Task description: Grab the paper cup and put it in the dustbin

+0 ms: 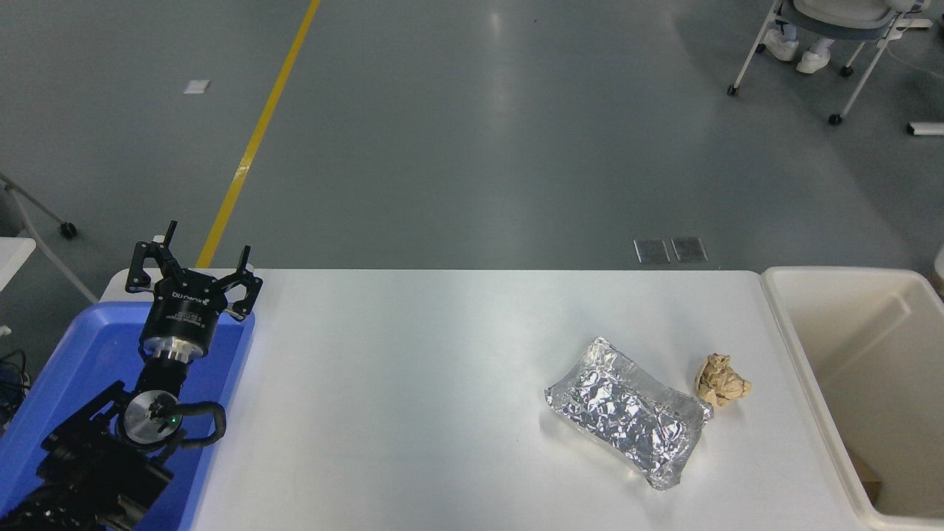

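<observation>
The paper cup is out of view, and so are my right arm and its gripper. The dustbin (796, 346) is a large cream-white bin at the table's right end, with its near right part cut off by the picture's edge. Something brown (864, 472) lies at its bottom near the front wall. My left gripper (193, 267) is parked at the lower left over a blue tray, open, with nothing between its fingers.
A silver foil pouch (628, 411) lies on the white table (413, 383) right of centre, with a crumpled brown paper ball (721, 380) just beside it toward the bin. The blue tray (88, 354) lies under the left arm. A wheeled chair (833, 29) stands on the floor at the top right.
</observation>
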### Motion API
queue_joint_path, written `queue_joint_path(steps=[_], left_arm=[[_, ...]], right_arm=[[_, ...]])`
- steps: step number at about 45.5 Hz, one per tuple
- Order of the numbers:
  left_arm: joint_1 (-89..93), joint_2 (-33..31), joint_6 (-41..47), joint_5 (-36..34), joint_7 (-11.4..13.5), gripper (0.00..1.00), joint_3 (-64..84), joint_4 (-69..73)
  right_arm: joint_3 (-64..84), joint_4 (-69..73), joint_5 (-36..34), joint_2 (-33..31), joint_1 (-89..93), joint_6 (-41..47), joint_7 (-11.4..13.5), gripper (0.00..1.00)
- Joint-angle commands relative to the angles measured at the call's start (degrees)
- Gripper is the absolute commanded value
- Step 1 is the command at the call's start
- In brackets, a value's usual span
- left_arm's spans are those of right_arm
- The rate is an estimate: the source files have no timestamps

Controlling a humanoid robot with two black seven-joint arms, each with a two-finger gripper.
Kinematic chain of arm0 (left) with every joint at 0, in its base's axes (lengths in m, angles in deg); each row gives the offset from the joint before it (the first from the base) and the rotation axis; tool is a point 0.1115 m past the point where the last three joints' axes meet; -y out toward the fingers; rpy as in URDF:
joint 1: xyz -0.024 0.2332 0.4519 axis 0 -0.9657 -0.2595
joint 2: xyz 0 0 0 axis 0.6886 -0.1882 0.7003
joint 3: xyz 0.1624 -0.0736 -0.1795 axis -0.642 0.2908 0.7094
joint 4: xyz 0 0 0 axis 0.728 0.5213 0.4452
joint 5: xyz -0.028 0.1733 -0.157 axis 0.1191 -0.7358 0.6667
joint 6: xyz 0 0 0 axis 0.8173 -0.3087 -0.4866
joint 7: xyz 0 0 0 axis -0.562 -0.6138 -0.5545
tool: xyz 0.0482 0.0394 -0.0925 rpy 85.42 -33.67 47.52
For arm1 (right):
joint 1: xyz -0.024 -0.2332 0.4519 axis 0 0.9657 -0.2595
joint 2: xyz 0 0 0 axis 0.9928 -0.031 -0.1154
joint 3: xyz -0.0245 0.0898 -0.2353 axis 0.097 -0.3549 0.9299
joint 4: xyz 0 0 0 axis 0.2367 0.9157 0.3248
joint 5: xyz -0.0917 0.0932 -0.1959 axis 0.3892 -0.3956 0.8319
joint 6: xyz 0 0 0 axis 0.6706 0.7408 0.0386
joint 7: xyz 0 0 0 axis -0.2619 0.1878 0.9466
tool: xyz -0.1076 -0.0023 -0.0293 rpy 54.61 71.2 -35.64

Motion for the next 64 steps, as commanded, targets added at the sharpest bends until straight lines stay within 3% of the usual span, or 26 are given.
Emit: queue_joint_path(steps=[1, 26, 28, 29, 30, 31, 32, 41, 46, 55, 64], left_arm=[[0.1, 0.0, 0.0, 0.0, 0.0, 1.0, 0.0, -0.1], [0.1, 0.0, 0.0, 0.0, 0.0, 1.0, 0.0, 0.0], [0.0, 0.0, 0.0, 0.0, 0.0, 1.0, 0.0, 0.0], [0.1, 0.0, 0.0, 0.0, 0.0, 1.0, 0.0, -0.1], [0.1, 0.0, 0.0, 0.0, -0.1, 1.0, 0.0, -0.1], [0.1, 0.0, 0.0, 0.0, 0.0, 1.0, 0.0, 0.0], [0.1, 0.0, 0.0, 0.0, 0.0, 1.0, 0.0, 0.0], [0.1, 0.0, -0.1, -0.1, -0.1, 1.0, 0.0, -0.1], [0.2, 0.0, -0.2, -0.1, -0.2, 1.0, 0.0, -0.1], [0.2, 0.0, -0.3, -0.1, -0.2, 1.0, 0.0, -0.1], [0.2, 0.0, -0.3, -0.1, -0.2, 1.0, 0.0, -0.1]], right_arm=[[-14.0, -7.1, -2.7, 2.2, 22.8, -9.4, 0.4, 0.0], [-36.9, -22.0, -2.7, 17.2, 52.3, -19.3, 0.5, 0.0], [-38.0, -22.5, -2.8, 17.9, 53.0, -20.0, 0.5, 0.18], [-38.5, -22.6, -2.8, 18.3, 53.2, -20.0, 0.5, 0.37], [-39.0, -22.7, -2.8, 18.6, 53.5, -20.1, 0.5, 0.71], [-39.5, -22.7, -3.0, 19.0, 53.7, -20.6, 0.5, 0.97], [-40.3, -22.6, -3.3, 19.1, 54.0, -20.7, 0.5, 1.0], [-41.9, -21.3, -4.6, 18.7, 53.0, -20.1, 0.5, 1.0], [-38.8, -18.8, -3.8, 14.8, 46.9, -19.2, 0.4, 1.0], [-10.3, -5.5, -3.8, 7.7, 20.9, -17.1, -0.2, 1.0], [15.1, 11.2, -3.9, 11.9, -10.3, -10.1, -0.5, 1.0]])
